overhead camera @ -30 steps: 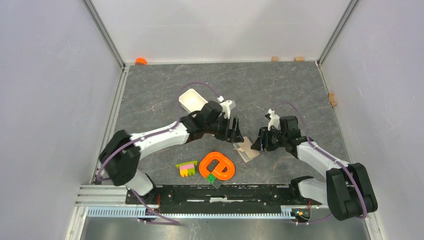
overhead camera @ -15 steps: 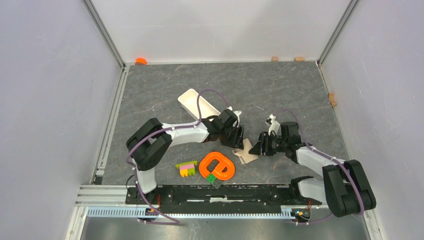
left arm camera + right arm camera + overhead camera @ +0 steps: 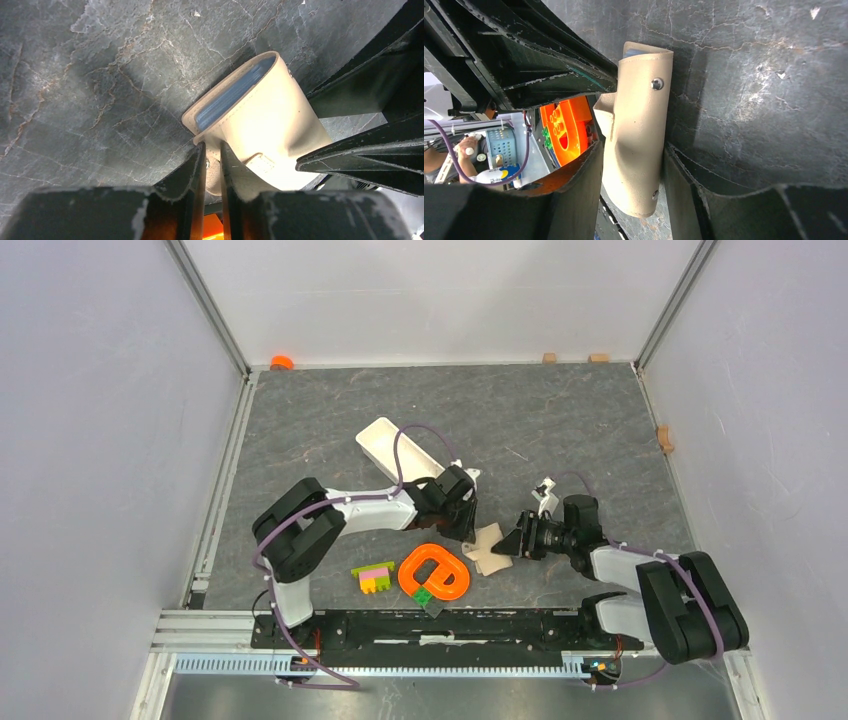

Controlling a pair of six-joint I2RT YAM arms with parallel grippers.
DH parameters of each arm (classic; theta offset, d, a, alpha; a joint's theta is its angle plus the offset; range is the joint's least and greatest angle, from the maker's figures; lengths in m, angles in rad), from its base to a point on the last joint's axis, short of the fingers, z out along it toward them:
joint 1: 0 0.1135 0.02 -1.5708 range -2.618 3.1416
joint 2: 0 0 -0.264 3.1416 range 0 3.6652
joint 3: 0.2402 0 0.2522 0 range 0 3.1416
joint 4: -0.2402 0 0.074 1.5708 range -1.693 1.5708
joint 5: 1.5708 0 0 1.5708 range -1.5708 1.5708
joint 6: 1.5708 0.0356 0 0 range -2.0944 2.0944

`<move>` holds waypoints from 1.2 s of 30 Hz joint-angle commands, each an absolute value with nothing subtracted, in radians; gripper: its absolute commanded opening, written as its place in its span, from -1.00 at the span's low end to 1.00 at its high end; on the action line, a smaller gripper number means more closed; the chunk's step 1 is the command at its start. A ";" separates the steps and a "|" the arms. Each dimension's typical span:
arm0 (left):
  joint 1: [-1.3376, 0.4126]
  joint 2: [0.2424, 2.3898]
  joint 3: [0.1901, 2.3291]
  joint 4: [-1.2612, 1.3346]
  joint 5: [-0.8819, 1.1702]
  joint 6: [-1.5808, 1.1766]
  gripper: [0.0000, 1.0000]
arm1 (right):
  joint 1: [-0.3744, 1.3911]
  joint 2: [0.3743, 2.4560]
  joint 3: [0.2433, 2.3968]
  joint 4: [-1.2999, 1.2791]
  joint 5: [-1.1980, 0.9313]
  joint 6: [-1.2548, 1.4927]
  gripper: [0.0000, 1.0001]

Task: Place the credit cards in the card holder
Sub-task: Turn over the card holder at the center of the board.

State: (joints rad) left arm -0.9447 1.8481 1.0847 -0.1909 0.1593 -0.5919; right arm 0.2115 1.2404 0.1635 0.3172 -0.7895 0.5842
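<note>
The left gripper (image 3: pixel 212 150) pinches a thin flap of the small beige leather-like card holder (image 3: pixel 272 120); the right gripper (image 3: pixel 631 160) is still part open around its folded body. Clear bluish plastic sleeves sit in its open pocket. The holder is just below centre of the top view, beside an orange plastic ring (image 3: pixel 435 573)

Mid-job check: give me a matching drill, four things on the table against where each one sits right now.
Things:
1. card holder
2. white tray
3. toy bricks
4. bluish plastic sleeves

Places:
A. just left of the orange ring
B. tucked inside the card holder's open end
C. between the left hand and the right hand
D. on the far side of the left arm

Pairs: 1-C, 2-D, 3-A, 4-B
</note>
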 commanded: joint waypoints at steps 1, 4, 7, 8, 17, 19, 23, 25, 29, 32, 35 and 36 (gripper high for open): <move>-0.957 1.835 1.033 -0.172 0.123 -0.583 -0.59 | 0.217 1.285 0.122 0.356 -0.762 0.610 0.05; -0.957 1.826 1.018 -0.158 0.120 -0.584 -0.59 | 0.226 1.297 0.116 0.402 -0.765 0.630 -0.03; -0.957 1.811 0.998 -0.106 0.136 -0.591 -0.60 | 0.233 1.302 0.117 0.458 -0.786 0.657 -0.30; -0.957 1.804 0.994 -0.090 0.146 -0.595 -0.59 | 0.232 1.301 0.123 0.463 -0.791 0.663 -0.47; -0.928 1.585 1.126 -0.226 0.023 -0.504 0.33 | 0.219 1.203 0.412 0.009 -0.572 0.423 -1.00; -0.903 1.518 1.133 -0.268 0.021 -0.494 0.44 | 0.219 1.184 0.503 -0.147 -0.418 0.336 -1.00; -0.824 1.405 1.088 -0.308 0.088 -0.495 0.50 | 0.224 1.126 0.613 -0.283 -0.137 0.220 -1.00; -0.783 1.357 1.058 -0.316 0.127 -0.499 0.50 | 0.239 1.124 0.657 -0.329 -0.025 0.180 -1.00; -0.714 1.270 1.012 -0.331 0.189 -0.496 0.53 | 0.349 1.162 0.728 -0.403 0.239 0.144 -1.00; -0.675 1.236 1.008 -0.372 0.228 -0.481 0.54 | 0.463 1.218 0.756 -0.437 0.425 0.149 -1.00; -0.650 1.204 1.009 -0.408 0.258 -0.463 0.54 | 0.542 1.281 0.774 -0.462 0.529 0.178 -1.00; -0.642 1.193 1.011 -0.420 0.263 -0.455 0.54 | 0.563 1.301 0.777 -0.470 0.556 0.193 -1.00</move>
State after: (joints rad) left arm -0.6693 1.2545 1.0080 -0.3603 0.1925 -0.5163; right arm 0.4904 1.2423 0.7280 -0.3981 0.3004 0.1822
